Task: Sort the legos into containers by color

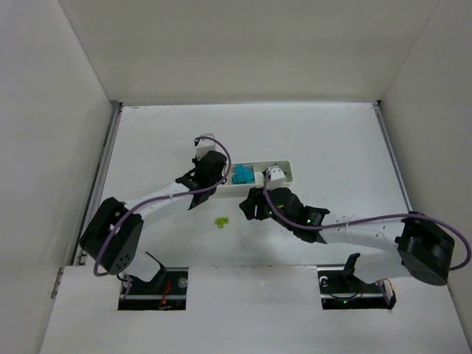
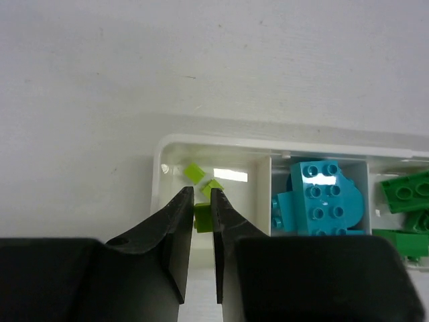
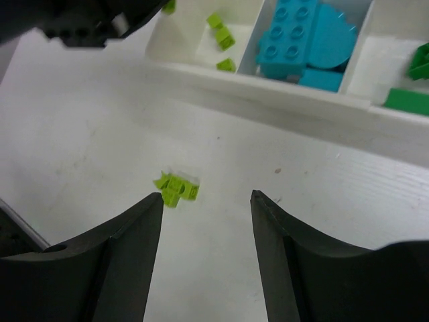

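- Over the tray's (image 2: 159, 157) left-end compartment, close to its end wall, the left gripper (image 2: 202, 196) pinches a lime brick (image 2: 203, 220).
- Right gripper (image 3: 206, 196) stands wide over open table (image 3: 80, 134); loose lime bricks (image 3: 176, 188) lie left of centre, clear of the tray's edge.
- Cyan bricks (image 2: 322, 198) fill the middle compartment.

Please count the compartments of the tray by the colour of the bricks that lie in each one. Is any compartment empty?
Compartments of the long white plastic tray, by content:
Pale yellow-green plastic bricks: 1
Cyan-blue plastic bricks: 1
Dark green plastic bricks: 1
Empty: 0
Total: 3
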### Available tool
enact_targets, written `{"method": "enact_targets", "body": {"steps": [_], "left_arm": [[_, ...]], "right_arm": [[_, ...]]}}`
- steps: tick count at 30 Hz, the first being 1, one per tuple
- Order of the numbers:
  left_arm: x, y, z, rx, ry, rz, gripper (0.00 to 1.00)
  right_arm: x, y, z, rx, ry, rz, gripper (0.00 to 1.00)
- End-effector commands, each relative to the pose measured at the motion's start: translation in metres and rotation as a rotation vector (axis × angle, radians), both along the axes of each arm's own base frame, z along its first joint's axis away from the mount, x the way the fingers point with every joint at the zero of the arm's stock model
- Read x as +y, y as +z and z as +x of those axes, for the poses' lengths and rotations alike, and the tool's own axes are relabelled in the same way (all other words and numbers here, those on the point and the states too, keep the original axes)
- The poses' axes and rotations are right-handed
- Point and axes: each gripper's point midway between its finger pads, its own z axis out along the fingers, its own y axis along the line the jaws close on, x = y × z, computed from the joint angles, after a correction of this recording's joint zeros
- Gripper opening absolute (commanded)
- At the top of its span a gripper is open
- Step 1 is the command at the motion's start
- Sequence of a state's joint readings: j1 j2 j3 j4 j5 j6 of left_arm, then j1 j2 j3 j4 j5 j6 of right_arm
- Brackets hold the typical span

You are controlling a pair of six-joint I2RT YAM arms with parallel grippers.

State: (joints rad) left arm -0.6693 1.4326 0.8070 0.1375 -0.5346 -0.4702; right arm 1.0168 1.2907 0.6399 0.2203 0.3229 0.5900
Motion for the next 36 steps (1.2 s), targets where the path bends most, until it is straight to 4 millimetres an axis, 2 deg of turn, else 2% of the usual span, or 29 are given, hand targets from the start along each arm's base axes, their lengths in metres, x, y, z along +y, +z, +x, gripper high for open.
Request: {"method": "enact_targets", "body": {"steps": [1, 4, 7, 11, 14, 17, 22, 26, 31, 36], "left_arm": [[-0.013, 0.013, 0.021, -0.048, -0.035, -0.015, 0.15], [-0.014, 0.006, 0.024, -0.036, -0.032, -0.012, 0.21], [-0.015, 0.008, 0.024, -0.048, -0.031, -0.019, 0.31], [-0.013, 0.023, 0.019, -0.081, -0.036, -0.047, 0.35], [-0.009, 0.043, 0.008, -0.124, -0.042, -0.086, 0.36], [-0.002, 0.053, -0.008, -0.148, -0.043, -0.123, 0.36], [0.015, 0.048, -0.034, -0.135, -0.033, -0.149, 0.36], [0.029, 0.037, -0.048, -0.117, -0.019, -0.150, 0.36], [0.038, 0.030, -0.055, -0.107, -0.012, -0.162, 0.36], [0.040, 0.031, -0.055, -0.111, -0.013, -0.182, 0.36]], "right_arm": [[0.027, 0.001, -0.014, 0.004, 0.069, 0.029, 0.62], [0.044, -0.010, -0.028, 0.021, 0.115, 0.002, 0.63], [0.058, -0.021, -0.037, 0.033, 0.146, -0.023, 0.63], [0.072, -0.036, -0.039, 0.048, 0.160, -0.056, 0.63], [0.082, -0.047, -0.039, 0.062, 0.173, -0.082, 0.65], [0.090, -0.060, -0.038, 0.073, 0.185, -0.125, 0.68], [0.091, -0.076, -0.035, 0.100, 0.181, -0.205, 0.74], [0.095, -0.084, -0.033, 0.114, 0.181, -0.247, 0.76], [0.095, -0.091, -0.030, 0.115, 0.162, -0.308, 0.71], [0.086, -0.101, -0.024, 0.106, 0.124, -0.386, 0.66]]}}
